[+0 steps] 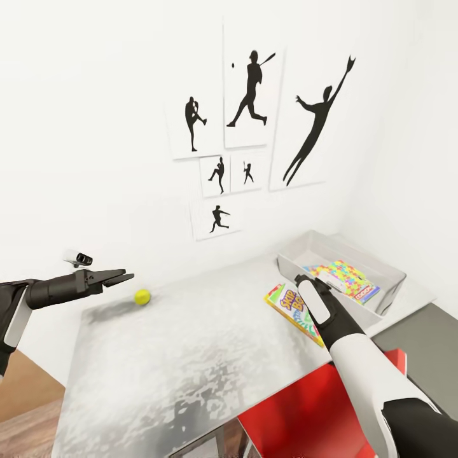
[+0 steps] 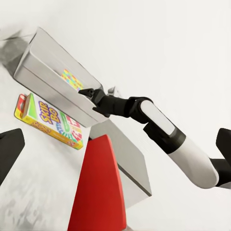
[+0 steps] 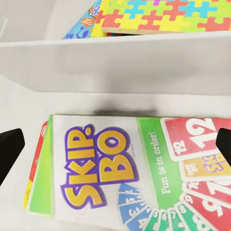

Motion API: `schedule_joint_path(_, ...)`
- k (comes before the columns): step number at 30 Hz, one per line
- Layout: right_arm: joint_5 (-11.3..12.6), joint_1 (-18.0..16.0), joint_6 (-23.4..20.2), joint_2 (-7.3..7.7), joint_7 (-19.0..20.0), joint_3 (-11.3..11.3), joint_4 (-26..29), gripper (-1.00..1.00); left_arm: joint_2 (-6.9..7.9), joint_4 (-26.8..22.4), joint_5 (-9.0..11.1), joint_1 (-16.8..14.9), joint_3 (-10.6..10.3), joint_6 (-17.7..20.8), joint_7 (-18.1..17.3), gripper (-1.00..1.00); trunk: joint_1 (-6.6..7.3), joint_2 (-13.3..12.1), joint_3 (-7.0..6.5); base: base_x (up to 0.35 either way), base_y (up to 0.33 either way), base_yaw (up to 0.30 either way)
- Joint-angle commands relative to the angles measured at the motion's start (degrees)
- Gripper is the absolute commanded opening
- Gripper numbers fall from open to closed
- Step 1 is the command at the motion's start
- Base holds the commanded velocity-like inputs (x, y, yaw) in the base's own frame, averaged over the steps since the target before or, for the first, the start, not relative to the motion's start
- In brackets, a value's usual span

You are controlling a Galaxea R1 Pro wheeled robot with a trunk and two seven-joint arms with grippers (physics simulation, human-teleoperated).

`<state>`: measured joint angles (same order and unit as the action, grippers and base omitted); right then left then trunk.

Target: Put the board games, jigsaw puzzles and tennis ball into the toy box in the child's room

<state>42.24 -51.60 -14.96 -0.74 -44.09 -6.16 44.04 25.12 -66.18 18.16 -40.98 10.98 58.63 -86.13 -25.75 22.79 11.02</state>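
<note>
— What can't I make out from here?
— My right arm covers one end of the Skip-Bo box [image 1: 289, 310]; the right wrist view crops its edge. A jigsaw puzzle [image 3: 163, 15] overlies the blue board game [image 3: 84, 23], hiding most of it.
— And the right gripper [image 1: 304, 280]?
— Jaws partly hidden behind the wrist.
</note>
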Motion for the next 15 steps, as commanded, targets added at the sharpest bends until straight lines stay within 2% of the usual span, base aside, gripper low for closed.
schedule_joint_path(1,0.2,-0.1,-0.2,0.03,-0.4,-0.1,0.1,1.00,0.02,0.0,0.1,0.0,0.0,0.6,-0.2,1.00,-0.03,0.1,0.21,0.000,0.000,0.000)
schedule_joint_path(5,0.2,-0.2,-0.2,0.07,-0.4,-0.1,0.1,1.00,0.14,0.0,0.1,-0.1,0.1,0.7,-0.3,1.00,-0.03,0.1,0.58,0.000,0.000,0.000)
schedule_joint_path(11,0.2,-0.2,-0.1,1.54,-0.4,-0.2,0.2,1.00,0.58,-0.3,0.4,-0.1,0.2,0.8,-0.3,1.00,-0.03,0.1,1.13,0.000,0.000,0.000)
schedule_joint_path(15,0.2,-0.2,0.0,1.73,-0.4,-0.2,0.3,1.00,0.62,-0.3,0.4,-0.9,0.4,1.0,-0.3,1.00,-0.03,0.1,1.50,0.000,0.000,0.000)
